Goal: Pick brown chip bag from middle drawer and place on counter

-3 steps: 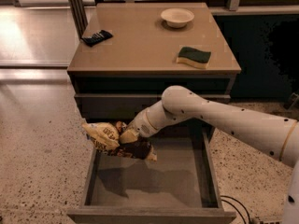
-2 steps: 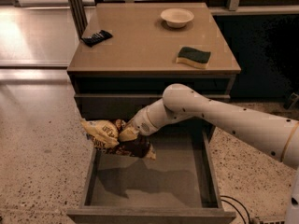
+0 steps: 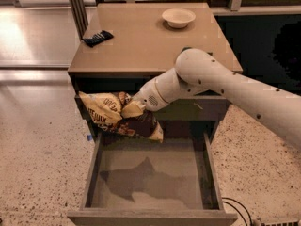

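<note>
My gripper (image 3: pixel 130 110) is shut on the brown chip bag (image 3: pixel 115 115), dark brown with cream-tan ends and "JULY" lettering. It holds the bag tilted in the air above the back left of the open middle drawer (image 3: pixel 150 182), in front of the cabinet's upper drawer front. The bag's shadow falls on the drawer's bare grey floor. The tan counter (image 3: pixel 141 36) lies above and behind the bag. My white arm reaches in from the right and covers the counter's front right corner.
A small black packet (image 3: pixel 97 37) lies at the counter's left edge. A cream bowl (image 3: pixel 178 18) stands at its back right. A cable (image 3: pixel 237 206) lies on the speckled floor to the right of the drawer.
My gripper has lifted the chip bag higher above the drawer, and the arm now hides the green sponge that showed on the counter's right side.
</note>
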{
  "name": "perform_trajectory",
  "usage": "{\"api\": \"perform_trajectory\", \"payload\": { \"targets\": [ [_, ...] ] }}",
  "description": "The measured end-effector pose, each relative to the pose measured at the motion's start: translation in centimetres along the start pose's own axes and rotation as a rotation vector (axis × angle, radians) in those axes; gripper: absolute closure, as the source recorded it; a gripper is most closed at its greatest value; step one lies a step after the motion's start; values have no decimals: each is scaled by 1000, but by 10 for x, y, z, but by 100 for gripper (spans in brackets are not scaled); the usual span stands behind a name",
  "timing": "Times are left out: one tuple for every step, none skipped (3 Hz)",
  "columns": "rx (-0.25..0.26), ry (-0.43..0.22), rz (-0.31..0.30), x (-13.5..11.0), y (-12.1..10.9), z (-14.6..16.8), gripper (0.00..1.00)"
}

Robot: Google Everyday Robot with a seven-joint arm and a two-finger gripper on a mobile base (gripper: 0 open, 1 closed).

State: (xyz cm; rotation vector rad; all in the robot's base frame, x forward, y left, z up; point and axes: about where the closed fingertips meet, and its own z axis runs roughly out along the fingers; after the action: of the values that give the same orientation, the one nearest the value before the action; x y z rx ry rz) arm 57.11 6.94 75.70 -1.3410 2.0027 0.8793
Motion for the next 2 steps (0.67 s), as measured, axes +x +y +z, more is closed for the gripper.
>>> {"api": "perform_trajectory", "payload": {
  "targets": [
    [37,3,-42,-46,1,-53,100],
    [39,-3,-78,-87,0,-95,100]
  ]
}}
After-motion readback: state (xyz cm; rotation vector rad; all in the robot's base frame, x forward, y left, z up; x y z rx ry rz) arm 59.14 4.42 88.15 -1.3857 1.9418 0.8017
